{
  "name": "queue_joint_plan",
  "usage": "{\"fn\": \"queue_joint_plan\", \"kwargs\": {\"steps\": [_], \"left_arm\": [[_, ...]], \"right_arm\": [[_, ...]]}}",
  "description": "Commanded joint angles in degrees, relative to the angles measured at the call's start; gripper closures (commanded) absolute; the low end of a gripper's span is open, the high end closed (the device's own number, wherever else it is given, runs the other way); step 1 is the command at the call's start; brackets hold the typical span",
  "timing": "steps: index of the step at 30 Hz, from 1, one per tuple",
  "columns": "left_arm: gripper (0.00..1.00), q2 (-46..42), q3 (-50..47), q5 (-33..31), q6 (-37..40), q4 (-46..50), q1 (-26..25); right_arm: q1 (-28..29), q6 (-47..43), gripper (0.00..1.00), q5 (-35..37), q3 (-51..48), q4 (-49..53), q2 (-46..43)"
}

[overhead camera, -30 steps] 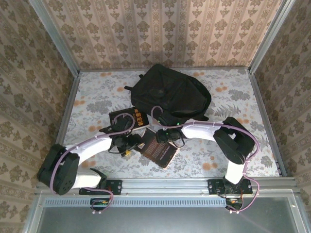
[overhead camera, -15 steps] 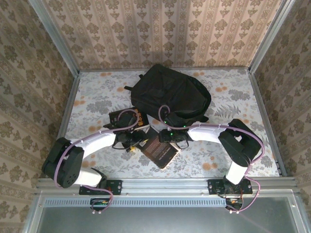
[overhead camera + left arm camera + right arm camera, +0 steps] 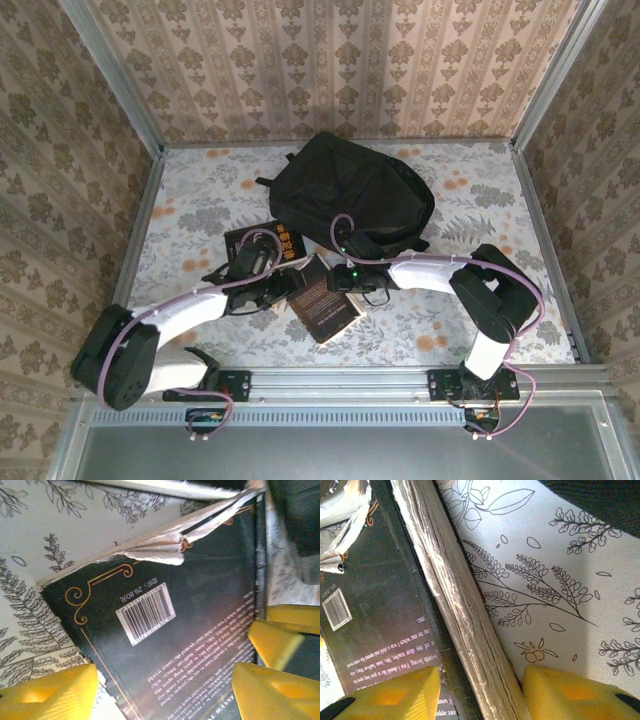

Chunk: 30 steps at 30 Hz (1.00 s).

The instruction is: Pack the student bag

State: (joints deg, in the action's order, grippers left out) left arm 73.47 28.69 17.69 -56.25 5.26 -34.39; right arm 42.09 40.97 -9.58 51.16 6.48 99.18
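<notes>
The student bag (image 3: 350, 195), black and soft, lies at the back centre of the table. In front of it a dark book (image 3: 325, 305) lies back cover up, with a white barcode (image 3: 145, 612). My left gripper (image 3: 290, 290) hangs open over that cover (image 3: 165, 695), one yellow finger (image 3: 50, 695) at the book's left edge. My right gripper (image 3: 338, 285) is open astride the book's page edge (image 3: 470, 630). One of its fingers (image 3: 395, 695) is over the cover, the other over the tablecloth. The bag's dark fabric (image 3: 600, 495) fills a far corner.
A second dark book with an orange label (image 3: 262, 245) lies left of the bag, next to my left arm. Curled, worn paper (image 3: 160, 555) sticks up at the gripped book's far corner. Patterned walls and metal rails (image 3: 135, 240) close in the floral tablecloth.
My left arm has shifted slightly left and down at its upper part, with the gripper still over the dark book. My right gripper has shifted slightly to the right, and the book has turned a little.
</notes>
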Motion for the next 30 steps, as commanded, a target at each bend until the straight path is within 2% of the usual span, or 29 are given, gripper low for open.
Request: {"fn": "queue_joint_plan", "kwargs": {"steps": [1,6,9,15,18,21,23,30], "left_arm": [[0.29,4.48,3.47,1.29,2.56,-2.18,0.21],[0.29,7.36,5.24,1.38,3.31,-1.97,-0.14],[0.29,7.72,5.16,1.29,3.51,-1.79,-0.41],[0.29,7.14,4.32,1.23,3.56,-1.54,-0.68],[0.29,6.28,4.18,0.95,4.02,-0.7,-0.68],[0.29,5.42,4.17,0.94,4.13,-0.36,-0.68],[0.29,4.4,4.58,0.73,4.51,0.87,-0.61],[0.09,-4.4,6.43,-1.97,9.79,12.63,1.84]], "right_arm": [[-0.03,0.49,0.49,-2.49,-2.12,1.88,1.36],[0.1,-2.58,0.51,-9.19,-0.86,3.79,1.13],[0.1,-4.43,0.57,-10.52,-0.49,4.91,0.14],[-1.02,-4.37,0.77,-9.39,0.22,6.27,-3.24],[-1.15,-4.19,0.86,-10.69,1.07,6.44,-4.2],[-1.13,-3.08,0.99,-12.58,1.2,5.32,-4.34],[-1.18,-2.18,1.0,-12.67,1.08,4.69,-4.7],[-3.25,2.16,1.0,-14.85,-2.64,-0.61,-9.35]]}}
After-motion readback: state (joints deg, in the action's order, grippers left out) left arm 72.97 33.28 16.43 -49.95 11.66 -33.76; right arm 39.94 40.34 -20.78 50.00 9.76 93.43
